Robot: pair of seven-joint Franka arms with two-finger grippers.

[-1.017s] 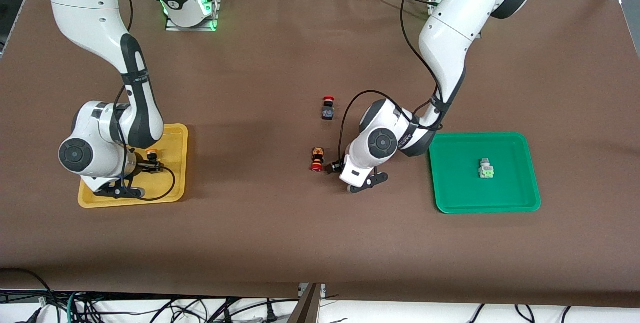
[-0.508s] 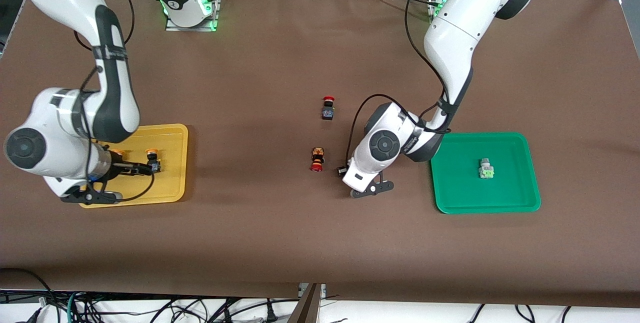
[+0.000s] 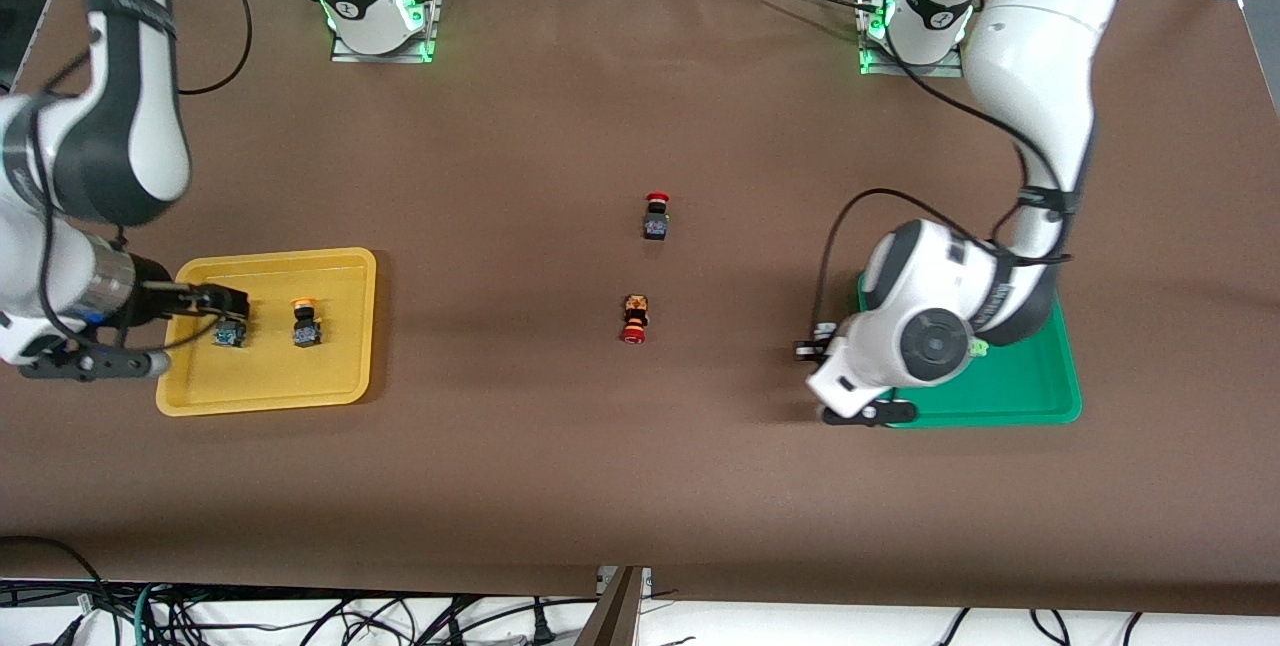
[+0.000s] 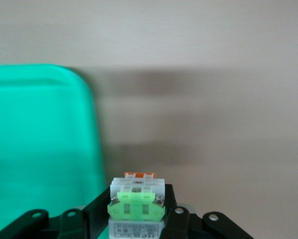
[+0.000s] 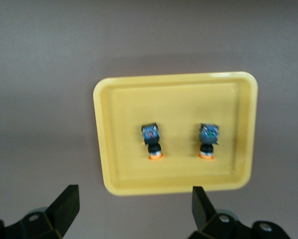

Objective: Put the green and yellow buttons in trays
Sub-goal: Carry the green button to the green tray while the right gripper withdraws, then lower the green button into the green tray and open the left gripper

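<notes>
Two yellow-capped buttons, one (image 3: 306, 327) and the other (image 3: 230, 331), lie in the yellow tray (image 3: 340, 391); one green switch (image 4: 136, 207) is pinched in the left gripper (image 3: 815, 346), over the brown table just off the green tray's (image 3: 1040, 396) edge toward the right arm's end. Risk: the switch is not yet above the tray floor, so letting go here would probably drop it on the table or the rim. A second green switch (image 3: 978, 349) peeks out from under the left wrist in the green tray; setting down on top of it could knock it about. Right gripper (image 5: 131, 209) is spread wide and empty, up over the yellow tray's edge. Red-capped button (image 3: 655, 216) and red-and-orange button (image 3: 634, 317) sit mid-table, untouched.
</notes>
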